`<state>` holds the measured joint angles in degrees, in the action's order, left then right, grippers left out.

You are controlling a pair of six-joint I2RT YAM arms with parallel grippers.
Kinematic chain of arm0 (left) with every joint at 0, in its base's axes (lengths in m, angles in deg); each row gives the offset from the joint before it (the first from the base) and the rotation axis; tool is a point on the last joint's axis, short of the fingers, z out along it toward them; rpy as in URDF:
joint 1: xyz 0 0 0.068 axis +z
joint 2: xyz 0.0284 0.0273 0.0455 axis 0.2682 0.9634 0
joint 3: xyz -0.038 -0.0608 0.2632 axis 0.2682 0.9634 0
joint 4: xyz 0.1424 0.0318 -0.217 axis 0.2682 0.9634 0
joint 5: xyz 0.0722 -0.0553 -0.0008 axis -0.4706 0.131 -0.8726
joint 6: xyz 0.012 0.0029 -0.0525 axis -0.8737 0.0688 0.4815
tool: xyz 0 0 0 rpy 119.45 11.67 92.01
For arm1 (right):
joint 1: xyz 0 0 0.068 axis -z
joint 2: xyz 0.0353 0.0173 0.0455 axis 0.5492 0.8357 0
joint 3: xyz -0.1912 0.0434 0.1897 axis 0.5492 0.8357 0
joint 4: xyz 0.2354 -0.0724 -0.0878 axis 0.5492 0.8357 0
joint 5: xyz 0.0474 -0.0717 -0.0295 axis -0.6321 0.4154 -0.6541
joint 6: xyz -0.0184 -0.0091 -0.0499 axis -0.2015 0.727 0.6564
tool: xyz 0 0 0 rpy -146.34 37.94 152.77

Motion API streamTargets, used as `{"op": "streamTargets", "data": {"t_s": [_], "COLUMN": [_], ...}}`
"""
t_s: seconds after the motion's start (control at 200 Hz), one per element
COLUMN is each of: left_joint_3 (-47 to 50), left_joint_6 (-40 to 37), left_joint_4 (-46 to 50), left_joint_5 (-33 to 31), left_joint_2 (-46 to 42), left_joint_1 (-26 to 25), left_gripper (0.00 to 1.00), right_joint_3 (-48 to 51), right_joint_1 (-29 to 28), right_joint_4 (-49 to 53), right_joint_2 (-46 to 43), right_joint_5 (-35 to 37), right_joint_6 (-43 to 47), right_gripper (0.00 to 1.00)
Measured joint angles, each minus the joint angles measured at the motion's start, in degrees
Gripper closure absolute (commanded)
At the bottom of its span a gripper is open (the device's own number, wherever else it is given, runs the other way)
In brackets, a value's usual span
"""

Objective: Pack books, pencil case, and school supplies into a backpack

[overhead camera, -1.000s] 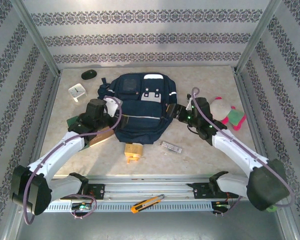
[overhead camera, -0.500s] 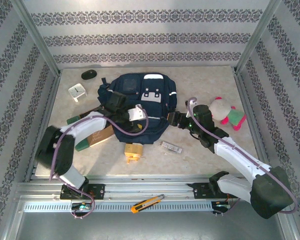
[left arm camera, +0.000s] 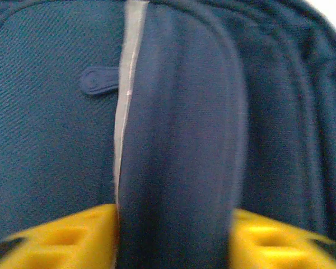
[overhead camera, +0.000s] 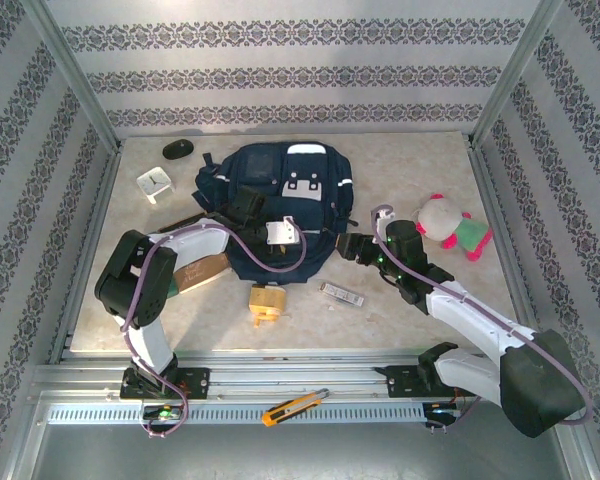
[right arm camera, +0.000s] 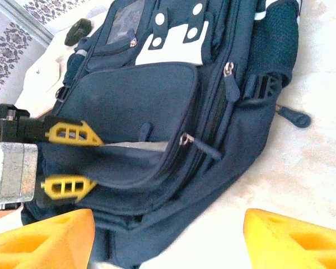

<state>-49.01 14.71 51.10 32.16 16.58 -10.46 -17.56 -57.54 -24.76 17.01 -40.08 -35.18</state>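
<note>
The navy backpack [overhead camera: 280, 190] lies flat mid-table, its front pocket [right arm camera: 140, 101] gaping. My left gripper [overhead camera: 280, 233] is closing around a fold of that pocket's fabric [left arm camera: 179, 140], one yellow finger [left arm camera: 67, 238] on each side of it. My right gripper [overhead camera: 348, 246] stands open beside the backpack's right lower corner, nothing between its fingers [right arm camera: 45, 238]. The brown book [overhead camera: 202, 271] lies left of the backpack, partly under my left arm. A tan-yellow blocky item [overhead camera: 265, 301] and a slim silver bar [overhead camera: 340, 293] rest in front of the backpack. The pencil case is out of view.
A white square clock [overhead camera: 154, 182] and a black mouse [overhead camera: 177, 149] sit at the back left. A pink-green plush toy [overhead camera: 452, 226] lies at the right. An orange box cutter [overhead camera: 295, 407] rests on the front rail. Patterned walls close in three sides.
My left arm swung from beside the book onto the backpack's front, and its jaws are closing around the pocket fabric. My right gripper drew a little nearer, staying open.
</note>
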Motion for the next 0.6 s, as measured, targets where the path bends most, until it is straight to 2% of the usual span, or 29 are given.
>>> {"op": "streamTargets", "data": {"t_s": [0.04,0.145,0.25,0.445,0.6], "left_joint_3": [0.0,0.04,-1.42,-8.96,-11.67], "left_joint_6": [0.28,1.86,4.26,7.54,8.98], "left_joint_4": [-0.85,-1.33,1.29,6.25,7.39], "left_joint_5": [-0.33,-0.15,3.15,10.45,14.84], "left_joint_2": [-0.31,-2.95,-7.19,-11.78,-12.46], "left_joint_1": [-0.13,0.04,1.53,7.17,11.06], "left_gripper": [1.0,1.0,1.0,1.0,1.0], "right_joint_3": [-0.04,-0.9,-2.73,-9.81,-17.25], "right_joint_1": [0.13,1.7,4.83,11.74,14.03], "right_joint_4": [0.07,0.72,1.18,1.81,3.96], "right_joint_2": [0.55,3.04,6.19,13.99,21.18], "right_joint_5": [0.0,-0.66,-2.8,-10.14,-14.71], "right_joint_6": [0.55,3.52,9.29,23.3,37.42], "right_gripper": [0.29,0.29,0.3,0.32,0.35]}}
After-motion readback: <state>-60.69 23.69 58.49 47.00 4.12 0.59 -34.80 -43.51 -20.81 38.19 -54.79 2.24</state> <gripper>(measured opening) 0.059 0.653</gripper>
